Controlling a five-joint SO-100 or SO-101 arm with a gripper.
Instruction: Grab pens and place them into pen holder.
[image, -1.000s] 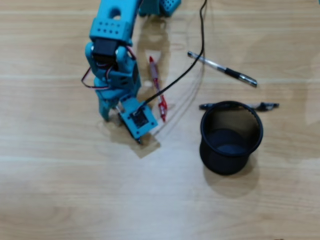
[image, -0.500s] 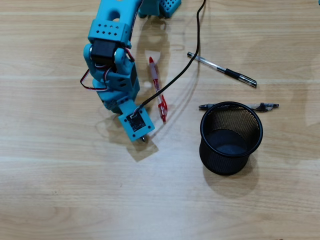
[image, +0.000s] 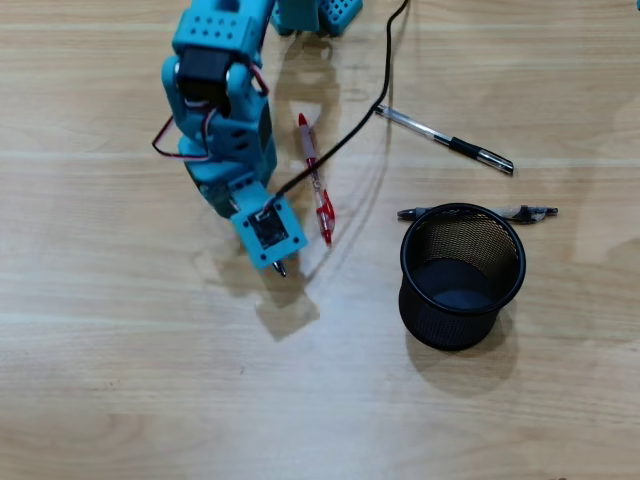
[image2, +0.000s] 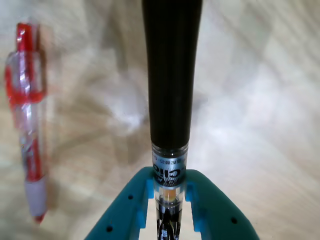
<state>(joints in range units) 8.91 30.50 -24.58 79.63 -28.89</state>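
The pale wooden tabletop (image: 120, 390) is seen in the overhead view with the teal 3D-printed arm (image: 222, 110) reaching down from the top edge. The round black wire-mesh pen holder (image: 461, 275) stands upright at right, empty. The hand (image2: 169, 197) is closed narrowly on a black-barrelled click pen (image2: 171, 75), whose tip (image: 281, 268) protrudes below the wrist camera. A red-and-clear pen (image: 314, 178) lies just beside the arm. A clear stick pen with black cap (image: 445, 140) lies above the holder; a dark grey-black pen (image: 530, 212) lies behind its rim, partly hidden.
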